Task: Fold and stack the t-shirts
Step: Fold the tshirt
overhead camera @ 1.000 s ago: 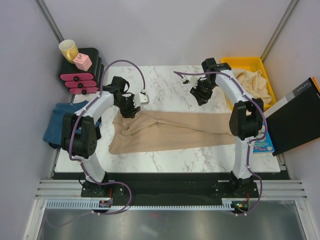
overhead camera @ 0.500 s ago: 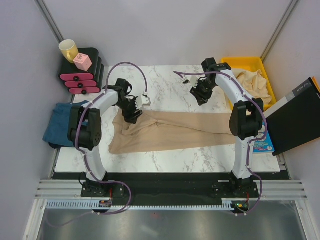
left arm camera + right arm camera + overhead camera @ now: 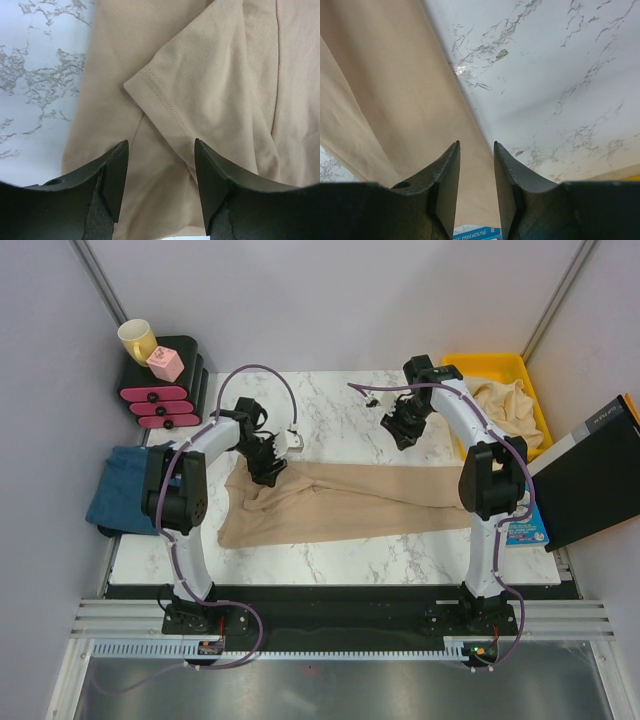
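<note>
Since a second ago: left arm has swung its elbow inward and the left pincer (image 3: pixel 268 466) has dropped a little nearer to the tan tee (image 3: pixel 350 502); right arm unchanged

1. Tan tee: long crumpled band across the middle of the worktop (image 3: pixel 340 405), left end bunched, not yet folded
2. Left pincer (image 3: pixel 160 150): jaws spread, empty, poised just above a sleeve (image 3: pixel 200 95) lying doubled over the body; likely set there to take the sleeve hem and draw it flat
3. Right pincer (image 3: pixel 400 428): raised over bare marble just behind the tee's back edge, jaws narrowly apart, nothing between them; wrist view (image 3: pixel 476 147) shows cloth edge and bare marble below; probably waiting to pair with the left for a spread
4. Teal tee (image 3: pixel 115 490): lying neatly folded at the worktop's left edge
5. Further tan tees (image 3: pixel 505 405): heaped in the yellow bin (image 3: pixel 480 362), far right
6. Stage, as judged: early; a folded teal tee in view
</note>
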`<action>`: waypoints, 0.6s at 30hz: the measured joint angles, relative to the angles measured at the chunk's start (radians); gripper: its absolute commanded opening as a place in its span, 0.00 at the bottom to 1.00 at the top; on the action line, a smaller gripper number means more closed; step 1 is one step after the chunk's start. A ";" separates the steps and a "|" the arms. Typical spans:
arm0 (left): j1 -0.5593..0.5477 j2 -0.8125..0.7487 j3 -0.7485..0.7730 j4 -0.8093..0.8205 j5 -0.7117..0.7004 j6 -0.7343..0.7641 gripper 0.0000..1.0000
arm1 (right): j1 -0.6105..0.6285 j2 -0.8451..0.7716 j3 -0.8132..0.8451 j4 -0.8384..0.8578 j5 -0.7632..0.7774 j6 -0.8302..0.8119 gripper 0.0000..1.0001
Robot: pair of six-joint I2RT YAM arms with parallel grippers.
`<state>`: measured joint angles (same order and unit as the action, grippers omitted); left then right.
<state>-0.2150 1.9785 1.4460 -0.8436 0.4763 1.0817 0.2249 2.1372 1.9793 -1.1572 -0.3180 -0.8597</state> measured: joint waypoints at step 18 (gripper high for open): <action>-0.005 0.022 0.001 -0.014 0.006 0.000 0.02 | 0.000 0.000 0.021 0.000 0.013 0.000 0.39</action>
<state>-0.2203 2.0006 1.4467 -0.8577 0.4828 1.0817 0.2249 2.1372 1.9999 -1.1576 -0.3050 -0.8600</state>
